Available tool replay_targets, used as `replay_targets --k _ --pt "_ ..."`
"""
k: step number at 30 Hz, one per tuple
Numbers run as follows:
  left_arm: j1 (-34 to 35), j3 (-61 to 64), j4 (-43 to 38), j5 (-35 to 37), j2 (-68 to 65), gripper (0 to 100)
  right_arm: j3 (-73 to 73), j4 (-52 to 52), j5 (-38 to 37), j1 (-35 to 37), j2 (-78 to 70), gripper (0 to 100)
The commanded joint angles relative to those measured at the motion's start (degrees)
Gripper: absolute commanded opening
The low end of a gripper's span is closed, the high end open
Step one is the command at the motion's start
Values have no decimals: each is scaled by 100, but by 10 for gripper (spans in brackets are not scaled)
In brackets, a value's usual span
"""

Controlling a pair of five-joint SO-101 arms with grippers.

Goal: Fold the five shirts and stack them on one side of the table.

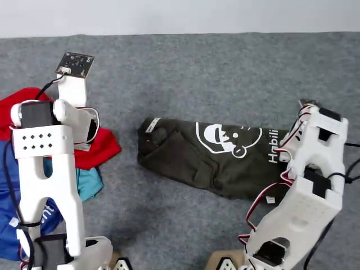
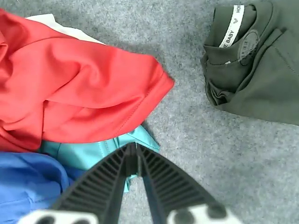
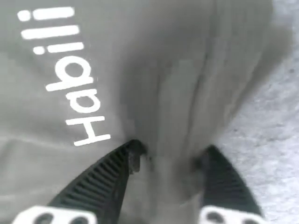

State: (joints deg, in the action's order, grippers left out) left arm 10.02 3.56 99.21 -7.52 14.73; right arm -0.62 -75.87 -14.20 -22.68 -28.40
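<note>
A dark green shirt (image 1: 225, 163) with a white print lies partly folded across the middle of the grey table. My right arm (image 1: 315, 163) stands over its right end. In the right wrist view the right gripper (image 3: 170, 154) is closing on a bunched fold of this dark green shirt (image 3: 140, 70). At the left edge a red shirt (image 1: 98, 149), a teal shirt (image 1: 90, 183) and a blue shirt (image 1: 7, 185) lie in a heap. My left gripper (image 2: 135, 148) is shut and holds nothing, well above the teal shirt (image 2: 107, 151), beside the red shirt (image 2: 79, 84).
A sliver of white cloth (image 2: 51, 21) peeks from under the red shirt. The collar end of the dark green shirt (image 2: 252, 70) lies a short way from the heap. Bare grey table surface (image 1: 225, 73) stretches along the back and in front between the two arm bases.
</note>
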Motion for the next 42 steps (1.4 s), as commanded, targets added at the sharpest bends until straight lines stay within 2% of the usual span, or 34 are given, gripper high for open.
replay_targets --k 1,5,8,16,22,25,29,35,42 --pt "26 4 123 35 193 3 -9 -40 62 101 -75 64" --pt "26 189 123 26 193 3 -9 -31 26 31 101 9" --pt "26 295 123 18 193 3 -9 -48 -123 -145 312 9" --pt "26 303 123 18 202 3 -18 -48 -703 -1059 936 9" --pt "26 312 123 18 211 3 -642 -57 -1134 -1763 963 9" --pt "26 312 123 18 220 3 -1037 -400 -1319 -1903 963 9" --pt "18 312 123 26 220 3 -1451 -1121 -1380 -1692 989 9" --pt "35 312 123 35 246 3 -1767 -2097 -1336 -655 1033 9" --pt "9 312 123 26 246 3 -1785 -2308 -1046 382 1033 9"
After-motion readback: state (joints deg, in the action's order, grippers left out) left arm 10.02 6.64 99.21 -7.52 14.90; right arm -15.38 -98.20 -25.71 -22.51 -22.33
